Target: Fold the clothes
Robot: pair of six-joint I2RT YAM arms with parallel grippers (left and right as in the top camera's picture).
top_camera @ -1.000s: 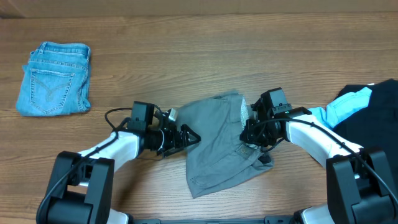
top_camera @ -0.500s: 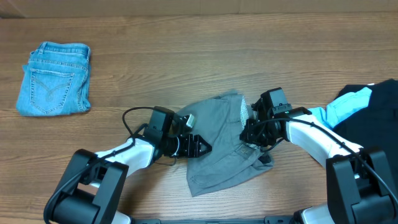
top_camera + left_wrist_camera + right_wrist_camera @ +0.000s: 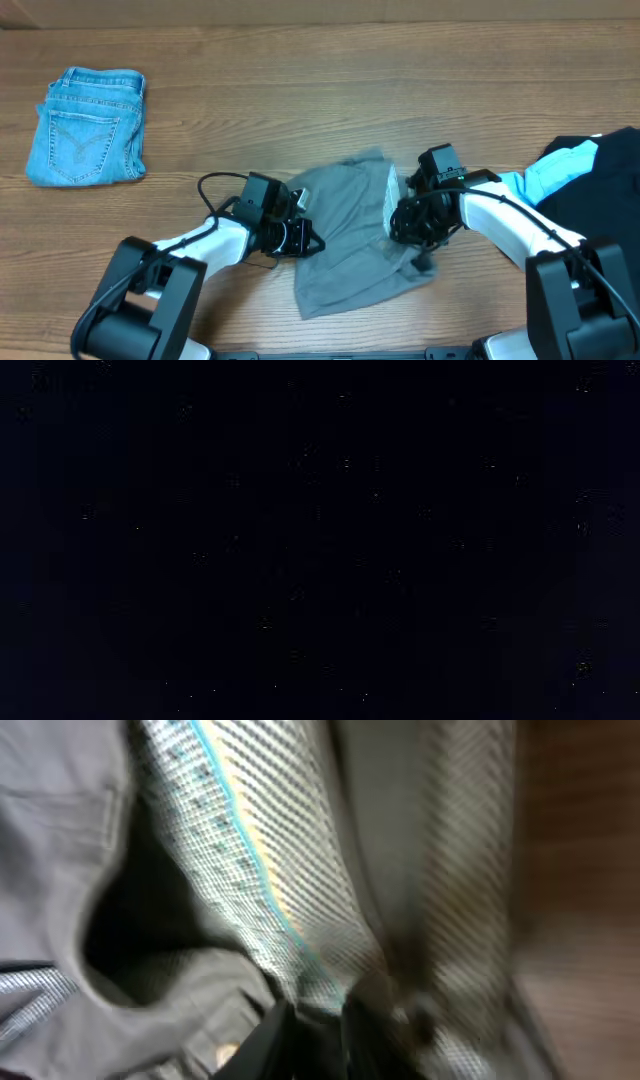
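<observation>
— On the bench (image 3: pixel 320 90), where are the grey shorts (image 3: pixel 350 245) seen?
— Mid-bench, near side. The right hand is part open at their right edge; the grip of the left hand cannot be told.

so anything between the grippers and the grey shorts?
Nothing visible. In the overhead view the left gripper sits at the left edge of the grey shorts, the right gripper at their pale-lined right edge. The left wrist view is black, so whether the left gripper is closed on the shorts cannot be told.

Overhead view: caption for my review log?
Left gripper and right gripper at opposite edges of crumpled grey cotton shorts; folded light-blue denim far left, black and sky-blue garments right.
</observation>
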